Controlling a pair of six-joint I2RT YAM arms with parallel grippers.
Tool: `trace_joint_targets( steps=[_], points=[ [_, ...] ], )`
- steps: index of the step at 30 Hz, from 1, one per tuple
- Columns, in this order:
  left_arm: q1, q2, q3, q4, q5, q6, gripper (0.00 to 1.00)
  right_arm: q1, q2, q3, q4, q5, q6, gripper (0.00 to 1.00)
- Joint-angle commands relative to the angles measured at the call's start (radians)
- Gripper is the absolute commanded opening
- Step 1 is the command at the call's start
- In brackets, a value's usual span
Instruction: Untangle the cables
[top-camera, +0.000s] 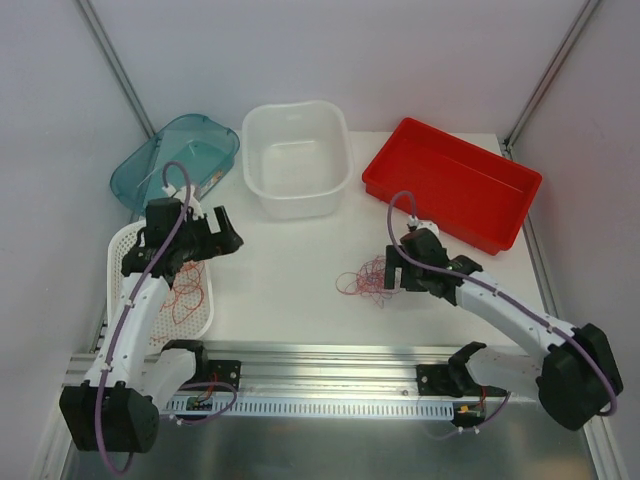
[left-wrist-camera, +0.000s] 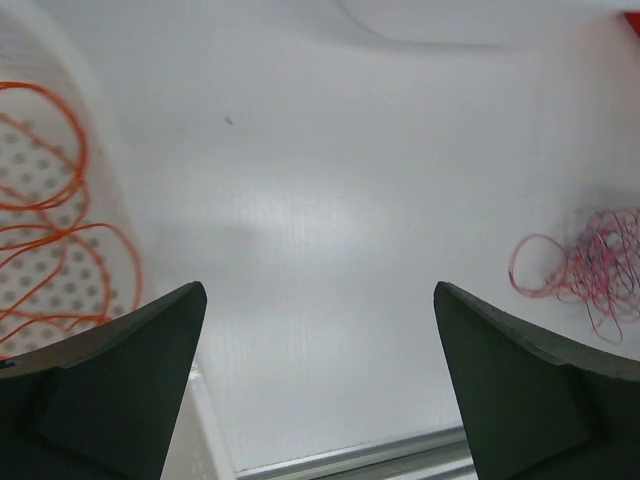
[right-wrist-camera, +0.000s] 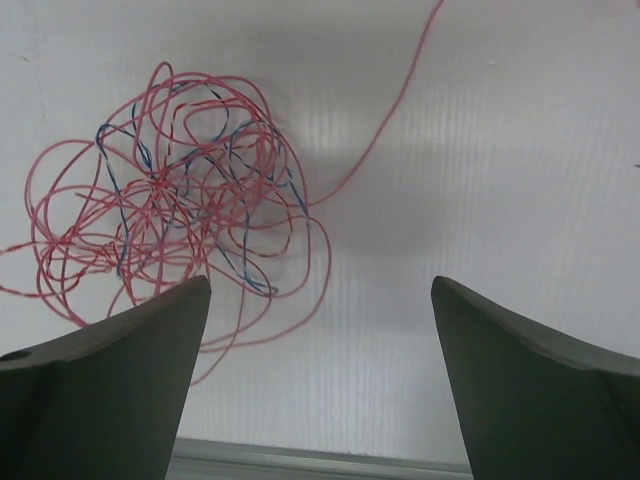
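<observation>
Saw the red-and-blue tangle of cables (top-camera: 367, 280) (right-wrist-camera: 170, 220) sitting on the worktop (top-camera: 290, 270) right under the right end effector (top-camera: 393, 272) (right-wrist-camera: 320, 380), which hung wide open, probably lining up a pull, while the left end effector (top-camera: 218, 232) (left-wrist-camera: 320, 380), also wide, hovered beside the white basket (top-camera: 125, 250) of loose orange strands (top-camera: 185, 290) (left-wrist-camera: 40, 230).

**Twin six-joint arms, white and black, one matched pair**

Left arm (top-camera: 133, 318) and right arm (top-camera: 510, 312): white tubular links set between bulky black joint housings, with a large black motor block (top-camera: 105, 415) at each shoulder. A purple cable (top-camera: 160, 255) runs along each arm, looping free above the wrist and below the shoulder. Wrist heads are black and angular. Left gripper (left-wrist-camera: 318, 288) and right gripper (right-wrist-camera: 321, 282): two dark grey, matte, wedge-shaped fingers (left-wrist-camera: 110, 395) each, tapering to blunt points.
</observation>
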Motion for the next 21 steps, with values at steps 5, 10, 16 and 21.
trace_joint_targets(
  steps=[5,10,16,21],
  points=[
    [-0.135,-0.014,-0.113,0.156,0.201,0.069,0.99,0.034,0.264,0.060,0.248,-0.145,0.053,0.89],
    [-0.136,-0.026,-0.134,0.165,0.238,0.082,0.99,0.186,0.403,0.169,0.250,-0.156,0.079,0.84],
    [-0.143,-0.014,-0.133,0.173,0.286,0.073,0.99,0.321,0.447,0.224,0.217,-0.151,0.141,0.80],
    [-0.201,0.000,-0.131,0.176,0.286,0.056,0.99,0.324,0.376,0.241,0.152,-0.117,0.119,0.80]
  ],
)
